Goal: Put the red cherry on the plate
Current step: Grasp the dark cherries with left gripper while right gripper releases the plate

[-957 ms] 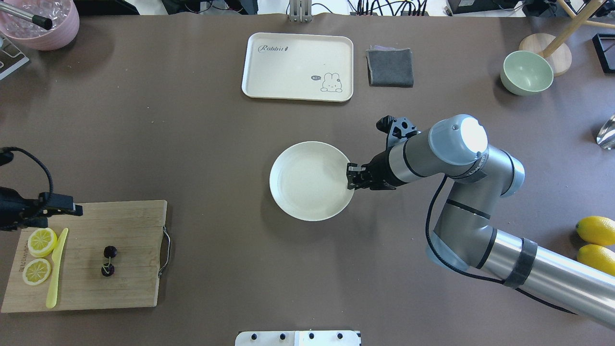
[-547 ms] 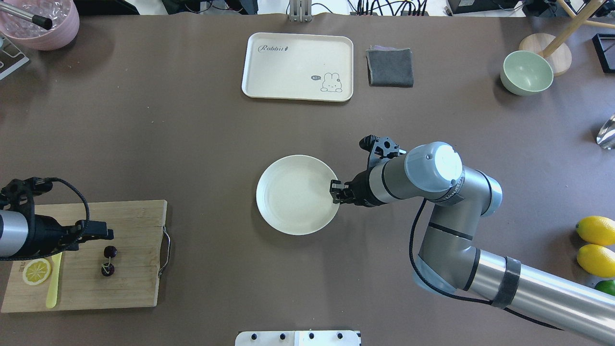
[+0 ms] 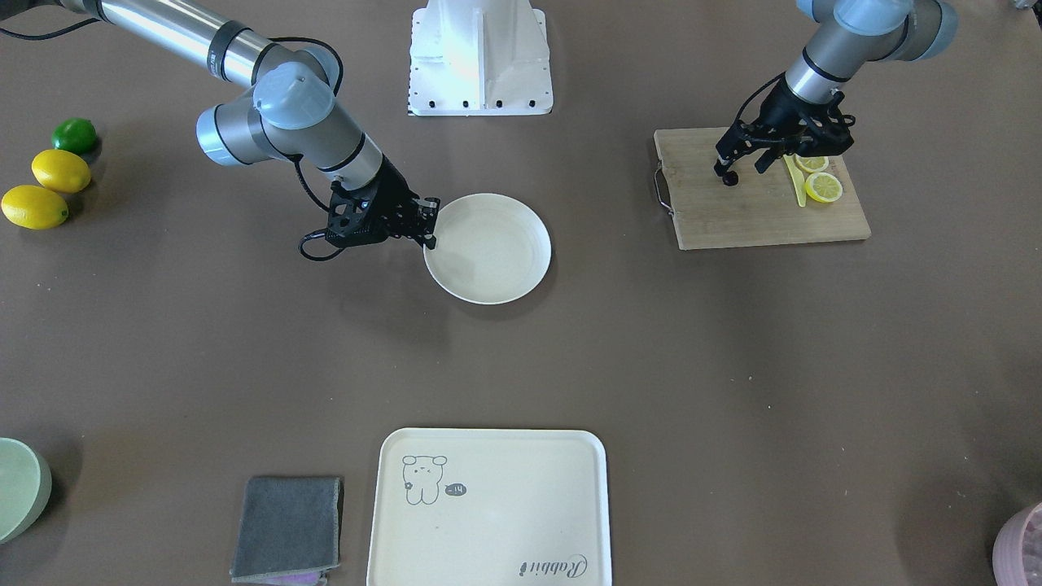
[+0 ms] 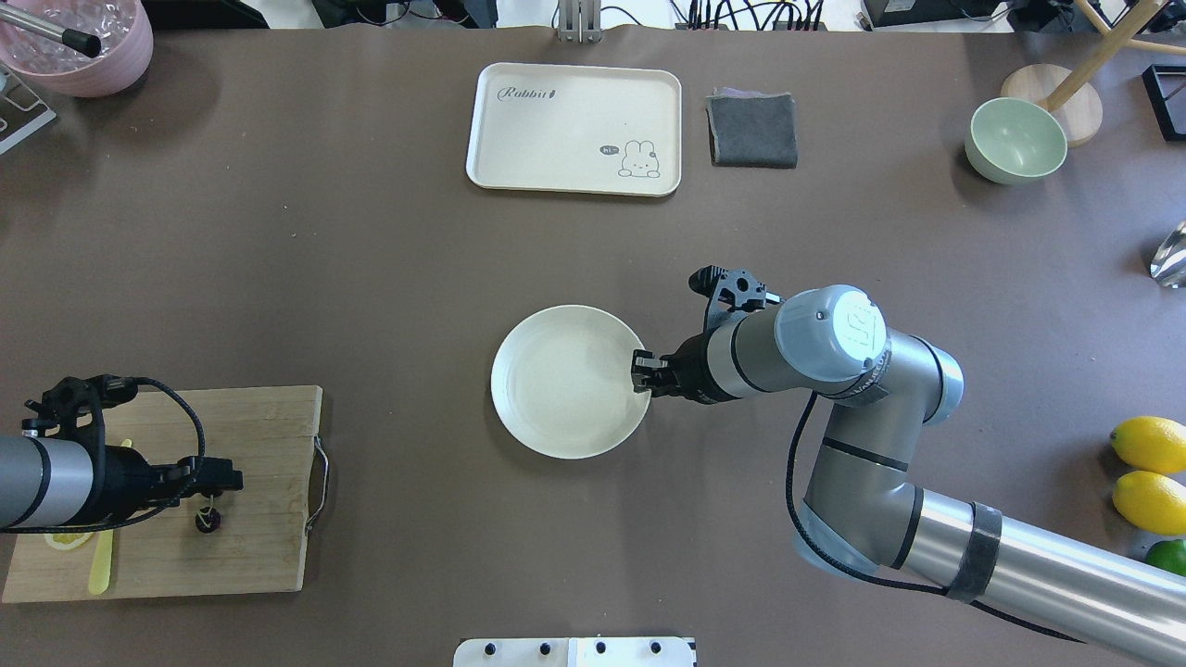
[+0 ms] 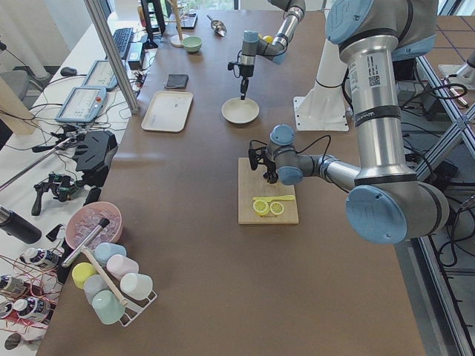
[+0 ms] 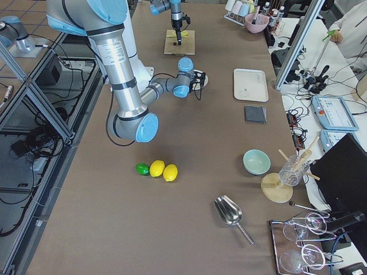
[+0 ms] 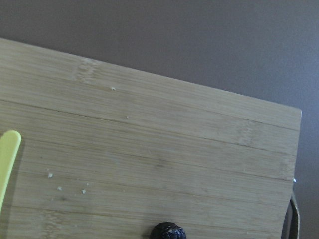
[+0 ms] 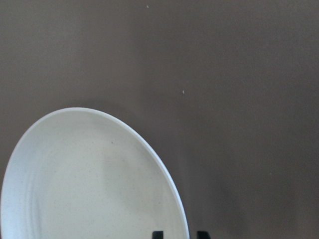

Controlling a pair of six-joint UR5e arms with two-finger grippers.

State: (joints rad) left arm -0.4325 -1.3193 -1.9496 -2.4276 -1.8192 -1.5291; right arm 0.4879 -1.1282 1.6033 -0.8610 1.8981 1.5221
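The red cherry (image 4: 208, 521) lies on the wooden cutting board (image 4: 259, 556). One dark fruit shows in the overhead view; my left gripper (image 4: 222, 482) hovers over the other. The left wrist view catches a cherry (image 7: 168, 232) at its bottom edge. In the front-facing view my left gripper (image 3: 741, 169) stands open just above the board. The cream plate (image 4: 565, 380) sits mid-table, and my right gripper (image 4: 639, 371) is starting to open at its right rim. The right wrist view shows the plate (image 8: 89, 179) with its rim between the fingertips (image 8: 157, 234).
Lemon slices (image 3: 824, 187) and a yellow knife (image 4: 100, 567) share the board. A cream tray (image 4: 574, 130), grey cloth (image 4: 752, 130) and green bowl (image 4: 1015, 139) lie at the far side. Whole lemons (image 4: 1149, 445) sit at the right edge, a pink bowl (image 4: 79, 42) far left.
My right gripper has dragged the plate left and nearer the robot. My left arm has swung in over the cutting board and now covers one cherry and the lemon slices.
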